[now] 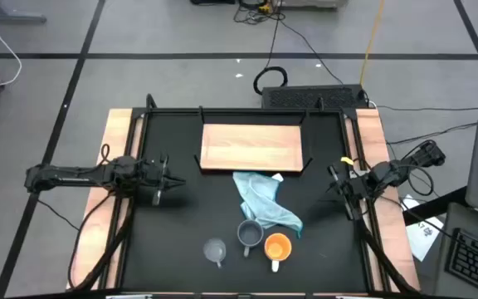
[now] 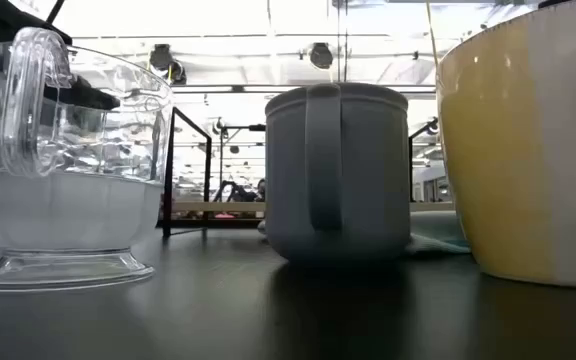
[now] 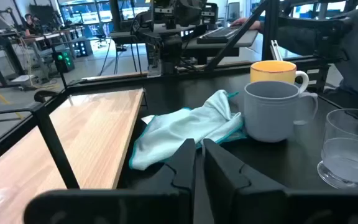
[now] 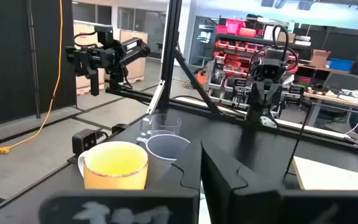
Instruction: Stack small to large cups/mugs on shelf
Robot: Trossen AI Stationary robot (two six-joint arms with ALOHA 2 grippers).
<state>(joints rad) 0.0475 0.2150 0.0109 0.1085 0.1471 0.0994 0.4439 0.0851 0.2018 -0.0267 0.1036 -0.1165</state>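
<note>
Both hands, left hand [image 1: 163, 184] and right hand [image 1: 341, 187], are kept closed and empty at the surface [image 1: 173, 224] sides. Glass cup [image 1: 215, 249], grey mug [image 1: 250, 235] and orange mug [image 1: 277, 247] are lined near; cloth [image 1: 260, 199] lies between them and the shelf [image 1: 251, 147] beyond.

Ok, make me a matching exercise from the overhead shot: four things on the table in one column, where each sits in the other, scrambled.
Things:
1. glass cup
2. orange mug
3. shelf
4. cloth

Places:
A. between the shelf and the cups
B. rightmost in the row of three
C. back centre of the table
D. leftmost in the row of three

Pairs: 1-D, 2-B, 3-C, 4-A
</note>
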